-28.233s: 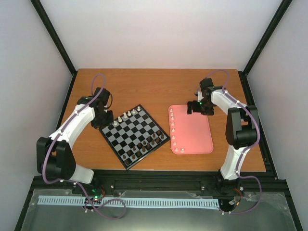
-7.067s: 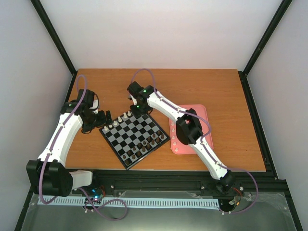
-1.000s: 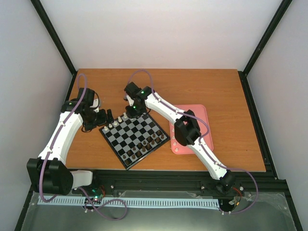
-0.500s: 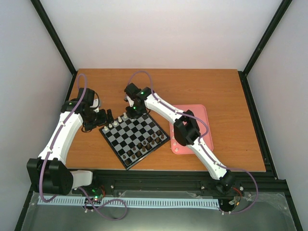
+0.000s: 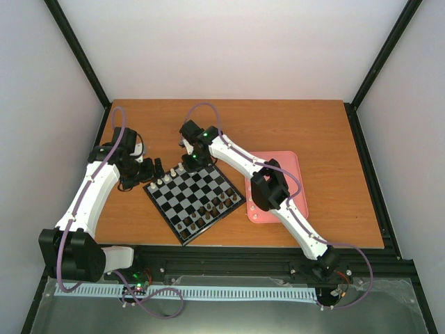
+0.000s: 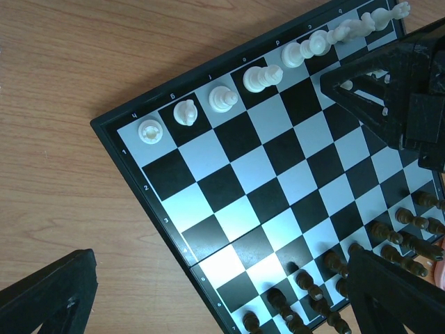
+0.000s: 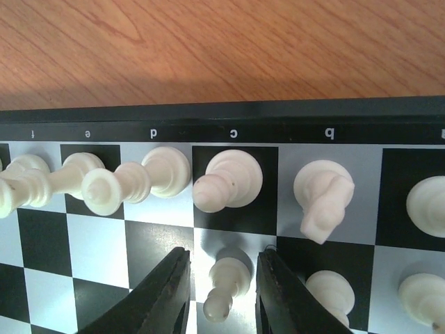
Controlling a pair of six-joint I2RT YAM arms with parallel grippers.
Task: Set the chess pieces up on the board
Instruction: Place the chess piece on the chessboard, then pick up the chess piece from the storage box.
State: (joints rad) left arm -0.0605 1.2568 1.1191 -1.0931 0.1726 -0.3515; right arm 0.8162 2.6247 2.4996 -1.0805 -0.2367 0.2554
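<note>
The cream pawn [image 7: 226, 285] stands upright on the board's [image 7: 208, 115] second row, file c, just in front of a back-row piece [image 7: 228, 179]. Your right gripper [image 7: 224, 259] straddles it. A sliver of square shows on each side, so I judge the pawn released. Your left gripper [image 6: 219, 278], spread and empty, sits farther off.

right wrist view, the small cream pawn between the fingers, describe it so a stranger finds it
On the glossy black-and-silver chessboard, find the rim letter c. One square below the taller cream piece there stands a small cream pawn, the only one flanked by the right gripper's black fingers.
</note>
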